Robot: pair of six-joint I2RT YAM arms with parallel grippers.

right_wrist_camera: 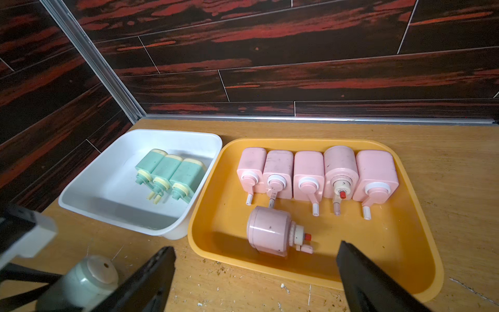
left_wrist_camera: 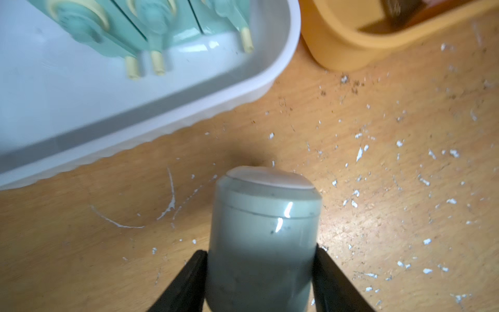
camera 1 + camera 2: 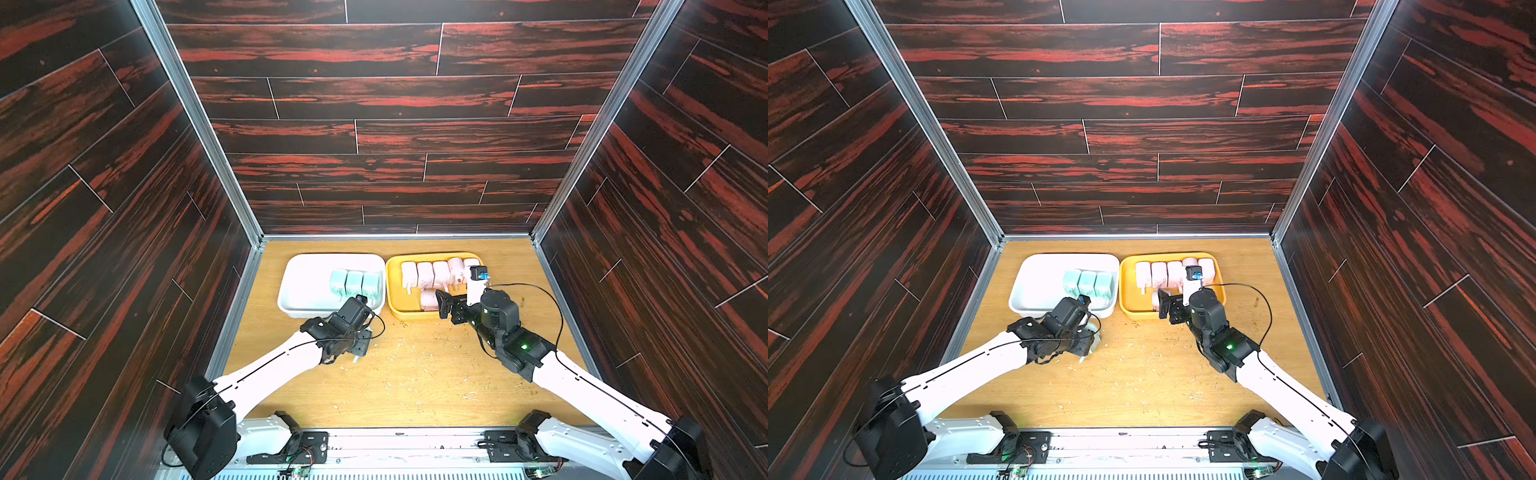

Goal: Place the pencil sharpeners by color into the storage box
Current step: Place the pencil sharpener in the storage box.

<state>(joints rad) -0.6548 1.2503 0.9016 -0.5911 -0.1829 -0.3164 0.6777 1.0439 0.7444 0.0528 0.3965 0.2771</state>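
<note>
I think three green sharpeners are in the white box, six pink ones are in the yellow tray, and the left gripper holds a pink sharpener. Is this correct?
Not quite. The sharpener in the left gripper is a green sharpener, not pink, as the left wrist view shows. The rest holds: three green sharpeners in the white box and six pink sharpeners in the yellow tray.
</note>
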